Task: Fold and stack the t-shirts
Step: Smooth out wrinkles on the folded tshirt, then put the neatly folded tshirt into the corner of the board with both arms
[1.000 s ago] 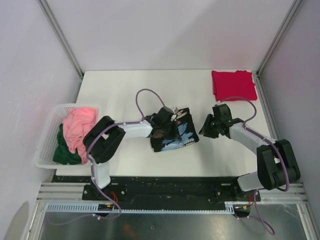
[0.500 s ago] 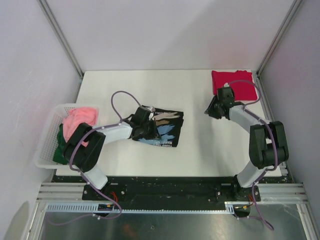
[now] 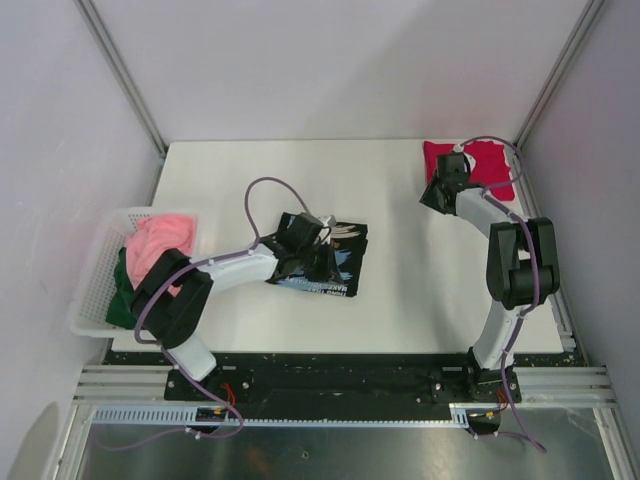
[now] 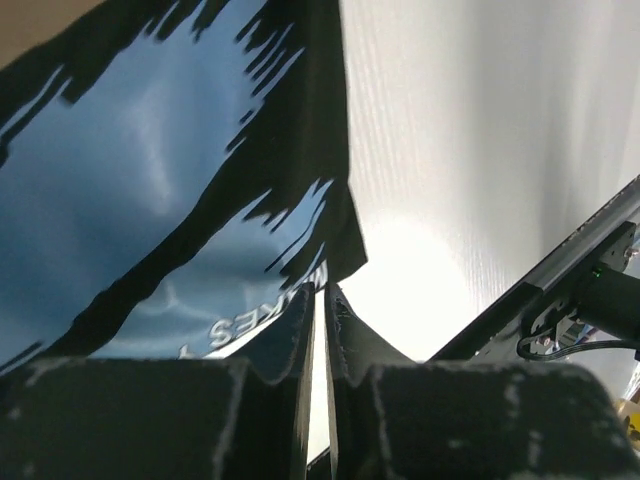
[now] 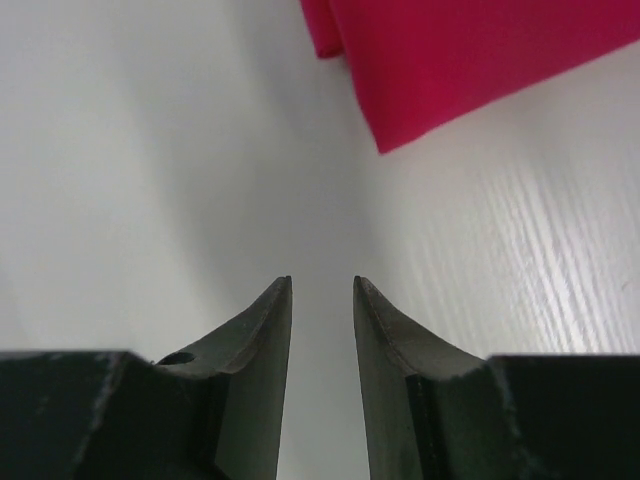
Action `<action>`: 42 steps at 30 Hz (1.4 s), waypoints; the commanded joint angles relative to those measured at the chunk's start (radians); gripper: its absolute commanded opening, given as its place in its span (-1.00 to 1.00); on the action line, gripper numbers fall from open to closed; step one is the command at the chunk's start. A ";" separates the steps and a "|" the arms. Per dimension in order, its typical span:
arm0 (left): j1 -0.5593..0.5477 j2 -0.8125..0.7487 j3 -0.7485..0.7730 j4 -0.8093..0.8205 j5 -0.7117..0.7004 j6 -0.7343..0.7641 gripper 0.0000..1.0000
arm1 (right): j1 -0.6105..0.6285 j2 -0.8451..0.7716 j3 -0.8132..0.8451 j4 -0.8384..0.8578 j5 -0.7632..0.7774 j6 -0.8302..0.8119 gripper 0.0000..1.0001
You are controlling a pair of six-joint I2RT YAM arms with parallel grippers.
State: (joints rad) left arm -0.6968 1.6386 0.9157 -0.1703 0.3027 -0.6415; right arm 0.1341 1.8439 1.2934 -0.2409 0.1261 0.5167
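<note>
Where the black shirt [image 3: 345, 262] lies folded on the table [image 3: 230, 180], a little left of the middle and nearer the near edge than the far one, its long side runs roughly left to right, the right end a touch nearer the near edge, printed face up. The left gripper [image 3: 318, 262] sits low over the shirt's right half. Only its wrist view shows the jaws: a thin slit apart, bright table showing through, with a corner of the blue-printed black cloth reaching their tips. The red shirt [image 3: 485, 170] lies folded in the far right corner, its long side along the far edge. The right gripper [image 3: 432, 195] is just beside its near left corner. From above the jaws cannot be made out; the wrist view shows them apart with bare table between and the red cloth ahead. The overhead view alone shows the white basket [image 3: 92, 290] off the left edge, holding a pink garment [image 3: 155, 250] and a dark green garment [image 3: 125, 300].
</note>
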 commanded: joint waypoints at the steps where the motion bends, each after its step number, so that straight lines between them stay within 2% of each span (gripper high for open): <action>1: -0.018 0.053 0.072 0.007 0.041 0.035 -0.78 | -0.002 0.067 0.102 0.023 0.116 -0.071 -0.28; 14: -0.044 0.013 0.035 0.019 0.050 0.031 -0.78 | 0.008 0.269 0.383 -0.135 0.295 -0.139 -0.29; 30: -0.043 -0.077 0.007 0.018 0.061 0.023 -0.75 | -0.005 0.366 0.405 -0.168 0.279 -0.134 -0.31; 32: -0.043 -0.082 0.002 0.017 0.059 0.023 -0.75 | -0.005 0.364 0.401 -0.170 0.281 -0.131 -0.40; 37: -0.043 -0.117 -0.026 0.018 0.031 0.010 -0.76 | 0.008 0.342 0.394 -0.194 0.284 -0.126 -0.92; 42: -0.010 -0.222 -0.123 0.017 -0.058 -0.046 -0.76 | 0.042 0.299 0.366 -0.275 0.254 -0.091 -1.00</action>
State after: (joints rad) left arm -0.7319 1.5341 0.8551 -0.1665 0.3157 -0.6399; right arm 0.1429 2.2051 1.6573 -0.4332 0.3889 0.3920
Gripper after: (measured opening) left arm 0.122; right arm 0.025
